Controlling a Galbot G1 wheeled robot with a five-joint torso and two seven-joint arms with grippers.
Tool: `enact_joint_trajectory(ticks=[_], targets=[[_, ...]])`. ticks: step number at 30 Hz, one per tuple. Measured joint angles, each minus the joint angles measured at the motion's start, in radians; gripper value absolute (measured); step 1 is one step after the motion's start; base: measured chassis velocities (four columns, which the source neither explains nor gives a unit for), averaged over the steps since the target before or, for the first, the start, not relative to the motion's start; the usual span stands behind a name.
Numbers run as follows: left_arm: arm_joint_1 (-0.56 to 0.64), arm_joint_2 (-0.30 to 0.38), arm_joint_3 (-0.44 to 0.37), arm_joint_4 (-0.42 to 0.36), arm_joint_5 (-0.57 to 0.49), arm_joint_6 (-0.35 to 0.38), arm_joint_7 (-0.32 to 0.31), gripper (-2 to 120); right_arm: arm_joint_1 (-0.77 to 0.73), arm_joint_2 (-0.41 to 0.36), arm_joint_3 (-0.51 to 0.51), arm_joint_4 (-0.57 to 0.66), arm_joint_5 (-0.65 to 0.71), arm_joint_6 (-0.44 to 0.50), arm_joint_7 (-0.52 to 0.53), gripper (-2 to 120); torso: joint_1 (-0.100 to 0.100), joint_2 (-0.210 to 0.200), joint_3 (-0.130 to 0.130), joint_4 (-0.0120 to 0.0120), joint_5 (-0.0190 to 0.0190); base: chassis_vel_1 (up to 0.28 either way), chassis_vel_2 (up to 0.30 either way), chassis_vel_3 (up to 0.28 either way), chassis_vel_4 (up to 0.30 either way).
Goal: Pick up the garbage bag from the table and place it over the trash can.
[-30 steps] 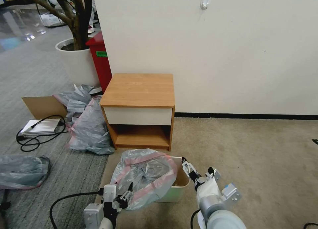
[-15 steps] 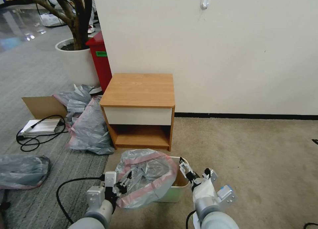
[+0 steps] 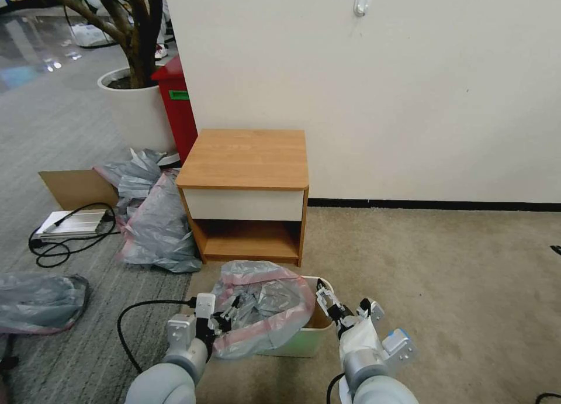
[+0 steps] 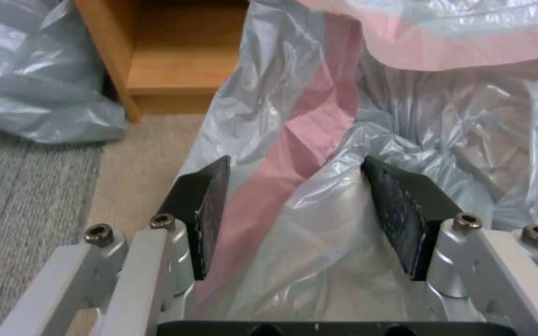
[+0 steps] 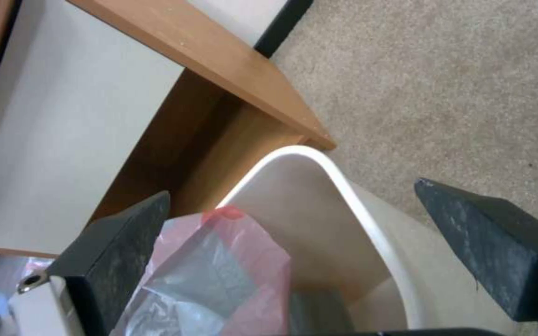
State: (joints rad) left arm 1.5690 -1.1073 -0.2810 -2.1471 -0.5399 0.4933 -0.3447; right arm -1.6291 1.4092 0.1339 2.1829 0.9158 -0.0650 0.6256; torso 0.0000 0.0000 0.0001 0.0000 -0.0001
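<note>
Low in the frame, the left hand (image 3: pixel 225 321) sits at the near-left edge of the garbage bag (image 3: pixel 263 310), pads spread with pink-banded film lying loosely between them (image 4: pixel 281 196), nothing pinched. Lower centre-right, the right hand (image 3: pixel 325 296) hovers wide open over the bare right rim of the trash can (image 3: pixel 301 348), gripping nothing. The bag is off the counter (image 3: pixel 248 158) and draped over the can's left side, mouth up; the right rim looks uncovered, so the seating seems unfinished. Farther up, mid-frame, the counter top stands bare.
</note>
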Motion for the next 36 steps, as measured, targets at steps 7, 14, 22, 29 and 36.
enact_joint_trajectory(ticks=[7, 14, 22, 29, 36], targets=[[-0.044, 0.012, 0.030, 0.025, -0.012, 0.001, -0.004, 56, -0.004, 0.006, -0.002, -0.008, -0.015, 0.002, -0.001, 100, 0.000, 0.000, 0.000, -0.0001, 0.0000, 0.000, 0.000, 0.000, 0.000], [0.019, 0.002, 0.030, -0.060, -0.009, 0.006, -0.028, 57, -0.001, 0.004, -0.002, -0.010, -0.016, 0.002, -0.004, 100, 0.000, 0.000, 0.000, 0.0000, 0.0001, 0.000, 0.000, 0.000, 0.000], [0.107, -0.034, 0.027, -0.153, -0.007, 0.036, -0.067, 56, 0.007, 0.010, -0.012, -0.024, -0.016, 0.003, -0.008, 100, 0.000, 0.000, 0.000, 0.0000, 0.0001, 0.000, 0.000, 0.000, 0.000], [0.134, -0.034, 0.013, -0.183, -0.007, 0.050, -0.082, 56, 0.011, 0.010, -0.013, -0.037, -0.019, 0.004, -0.028, 100, 0.000, 0.000, 0.000, 0.0000, 0.0001, 0.000, 0.000, 0.000, 0.000], [0.143, -0.025, 0.002, -0.191, -0.059, 0.101, -0.101, 53, 0.024, 0.012, -0.016, -0.049, -0.019, 0.005, -0.029, 100, 0.000, 0.000, 0.000, 0.0000, 0.0001, 0.000, 0.000, 0.000, 0.000]])
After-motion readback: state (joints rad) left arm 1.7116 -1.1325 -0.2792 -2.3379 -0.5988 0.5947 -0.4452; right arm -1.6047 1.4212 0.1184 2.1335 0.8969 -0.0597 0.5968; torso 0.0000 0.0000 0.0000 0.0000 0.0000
